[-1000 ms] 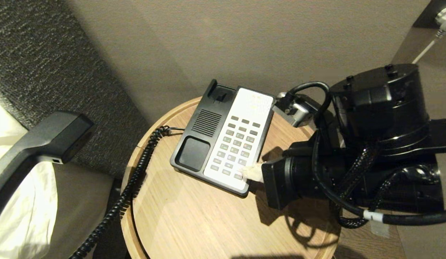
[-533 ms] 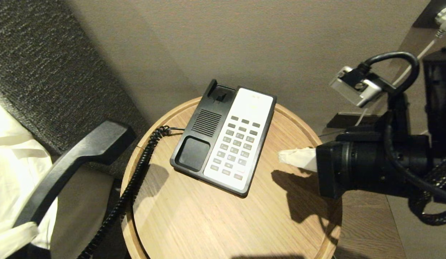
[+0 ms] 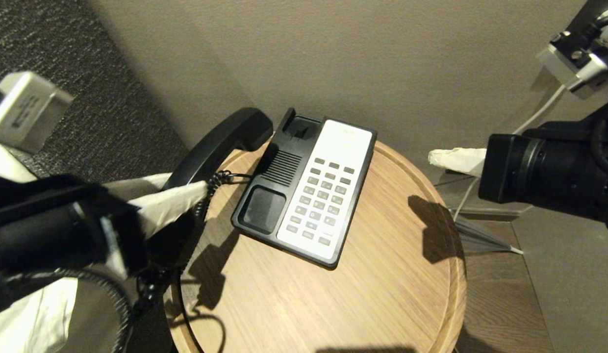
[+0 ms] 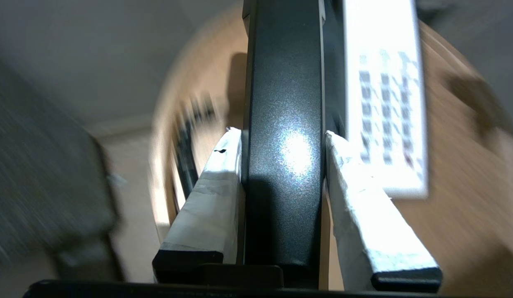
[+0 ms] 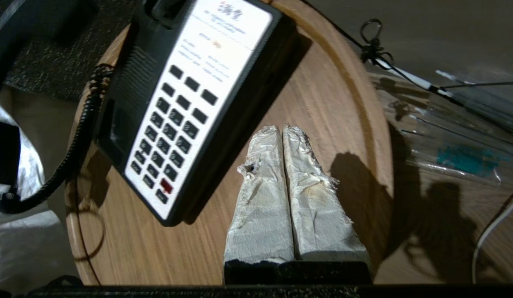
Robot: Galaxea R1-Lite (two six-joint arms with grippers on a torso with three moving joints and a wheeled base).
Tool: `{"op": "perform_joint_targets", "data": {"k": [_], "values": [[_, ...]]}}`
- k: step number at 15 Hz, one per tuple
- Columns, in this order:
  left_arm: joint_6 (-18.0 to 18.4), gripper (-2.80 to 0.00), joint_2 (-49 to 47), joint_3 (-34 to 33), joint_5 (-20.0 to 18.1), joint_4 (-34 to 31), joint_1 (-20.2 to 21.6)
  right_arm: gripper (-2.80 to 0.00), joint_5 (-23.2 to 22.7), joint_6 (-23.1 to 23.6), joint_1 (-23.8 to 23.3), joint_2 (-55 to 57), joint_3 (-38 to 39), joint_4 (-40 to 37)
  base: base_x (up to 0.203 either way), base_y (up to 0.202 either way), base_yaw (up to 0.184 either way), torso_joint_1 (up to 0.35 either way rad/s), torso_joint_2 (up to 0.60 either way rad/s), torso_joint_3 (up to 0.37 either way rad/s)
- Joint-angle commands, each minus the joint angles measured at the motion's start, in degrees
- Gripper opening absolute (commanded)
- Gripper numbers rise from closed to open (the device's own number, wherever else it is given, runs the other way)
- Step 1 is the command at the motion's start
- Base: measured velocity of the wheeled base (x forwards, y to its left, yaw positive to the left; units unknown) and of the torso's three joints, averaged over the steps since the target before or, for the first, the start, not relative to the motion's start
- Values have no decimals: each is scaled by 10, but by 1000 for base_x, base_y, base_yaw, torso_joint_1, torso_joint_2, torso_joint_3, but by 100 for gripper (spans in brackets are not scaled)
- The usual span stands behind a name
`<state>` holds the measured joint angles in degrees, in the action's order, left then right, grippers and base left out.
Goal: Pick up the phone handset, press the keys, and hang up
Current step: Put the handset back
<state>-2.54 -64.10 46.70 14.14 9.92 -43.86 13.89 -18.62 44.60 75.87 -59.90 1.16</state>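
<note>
Handset (image 3: 220,142) in left claw (image 4: 283,165) at table (image 3: 382,304) edge; right claw (image 5: 283,136) pinched, off-table.

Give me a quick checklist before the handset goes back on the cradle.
1. Grip: left pincer is shut on the phone handset, a finger on each side. Ok.
2. Cradle: the phone base has both recesses showing with nothing in them. Ok.
3. Right pincer: shut, holding nothing, off the right edge of the round table, away from the keypad. Ok.
4. Coiled cord: runs along the table's left edge, not across the cradle. Ok.
5. Alignment: handset is beside the base's left side, not over the recesses. Not ok.
6. Whether the handset's lower end is clear of the table edge: cannot tell.
</note>
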Motion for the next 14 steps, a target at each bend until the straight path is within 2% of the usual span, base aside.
{"op": "perform_joint_targets", "data": {"k": [1, 4, 7, 10, 11, 14], "values": [[29, -280, -125, 86, 61, 14, -14, -280, 1, -5, -11, -15, 18, 2, 0, 0, 0, 0, 0, 0], [41, -280, -175, 152, 153, 17, -68, -280, -1, -3, -17, -23, 27, 2, 0, 0, 0, 0, 0, 0], [57, -280, -177, 153, 168, 22, -76, -280, -2, -5, -21, -29, 44, 2, 0, 0, 0, 0, 0, 0], [77, -280, -171, 156, 220, 24, -120, -280, -3, -5, -21, -34, 51, 2, 0, 0, 0, 0, 0, 0], [77, -280, -170, 156, 225, 24, -135, -280, -3, -5, -21, -37, 56, 2, 0, 0, 0, 0, 0, 0], [76, -280, -175, 148, 226, 24, -138, -280, -2, -5, -22, -42, 58, 1, 0, 0, 0, 0, 0, 0]]}}
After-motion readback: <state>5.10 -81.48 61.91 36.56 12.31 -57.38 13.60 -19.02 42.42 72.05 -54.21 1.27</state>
